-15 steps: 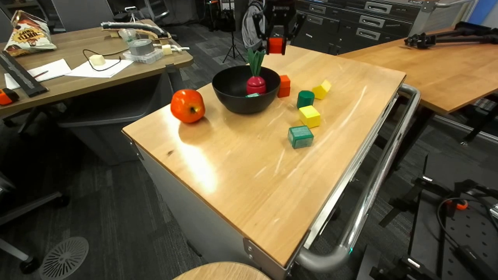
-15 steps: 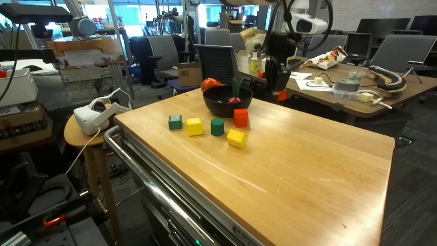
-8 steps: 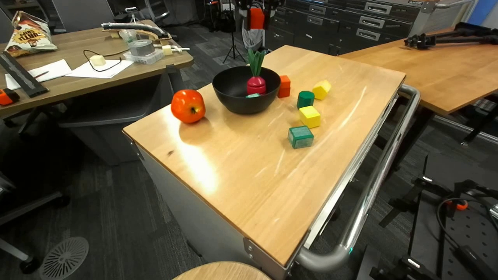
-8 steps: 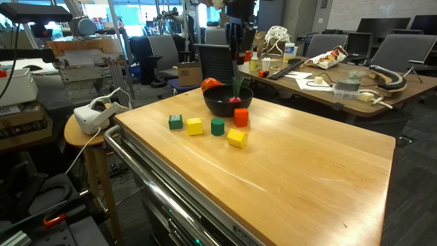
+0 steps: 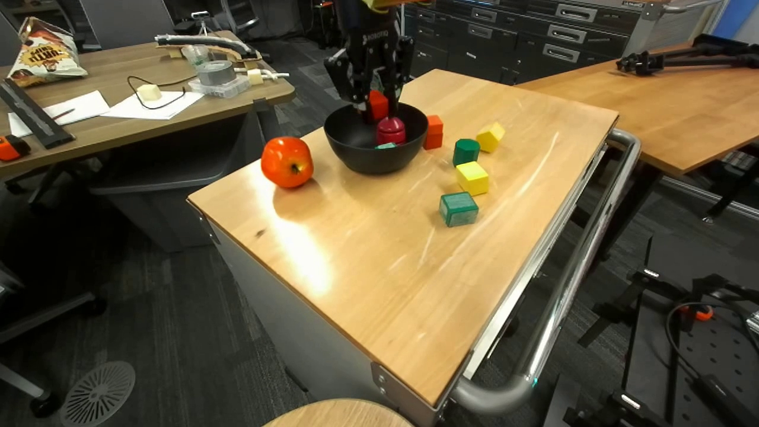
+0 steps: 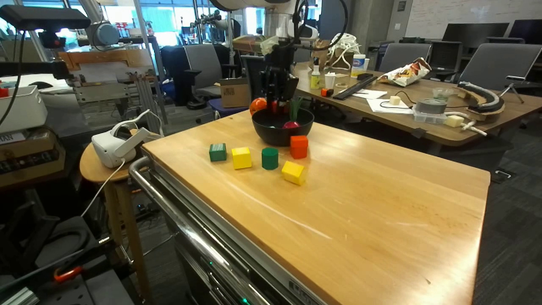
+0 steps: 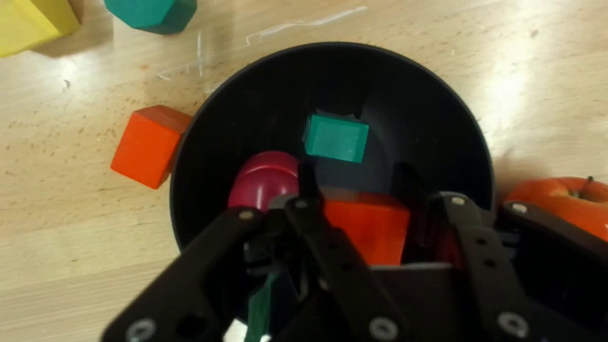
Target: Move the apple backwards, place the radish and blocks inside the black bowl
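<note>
My gripper is lowered into the black bowl and is shut on a red-orange block. The radish stands in the bowl beside the fingers, green top up. A teal block lies on the bowl's floor. The apple sits on the table, apart from the bowl. Outside the bowl, a red-orange block is close to its rim. A yellow block, a green cylinder-like block, a yellow cube and a teal-green cube stand on the table.
The wooden cart top has a metal handle along one side. Another table with a chip bag, tape and papers stands nearby. A stool holds a white headset.
My gripper was raised beyond the bowl with the red-orange block held. It rose, moved across and came down into the bowl with it. The other objects have not moved.
</note>
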